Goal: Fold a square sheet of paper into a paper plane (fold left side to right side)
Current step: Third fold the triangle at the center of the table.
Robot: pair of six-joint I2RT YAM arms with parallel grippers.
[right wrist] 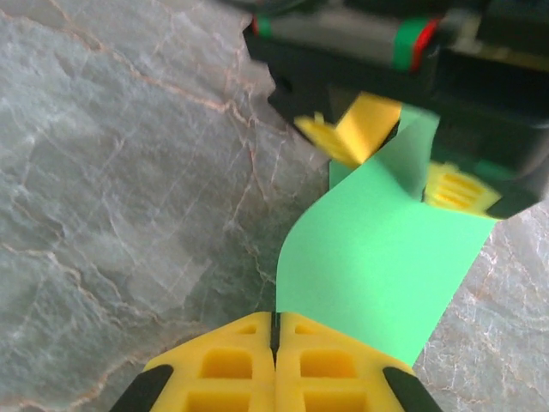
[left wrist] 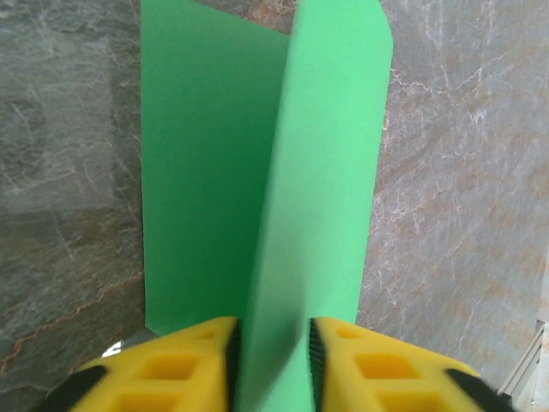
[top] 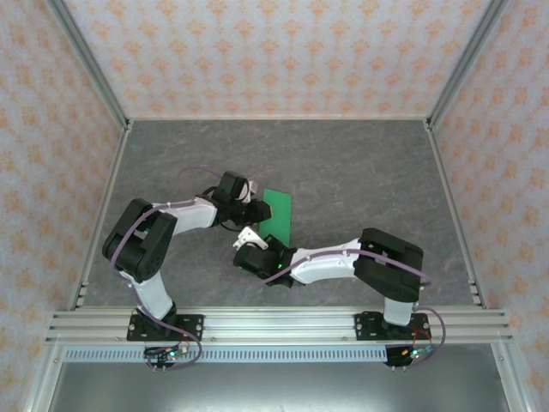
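Green paper (top: 277,216) at mid-counter (top: 369,172): one half lies flat, the other rises as a curved flap (left wrist: 326,172). Left jaws stand narrowly parted astride the flap. Right jaws are closed at the paper's near edge, grip uncertain.

A grey, marble-veined tabletop (top: 360,172) formed the floor of the enclosure, with pale streaks and faint rust-coloured cracks running through it. Walls (top: 274,60) papered in cream with a repeating orange floral motif closed it in, joined by slanting aluminium posts (top: 90,69). A ribbed aluminium rail (top: 274,324) crossed the near edge under soft, even light
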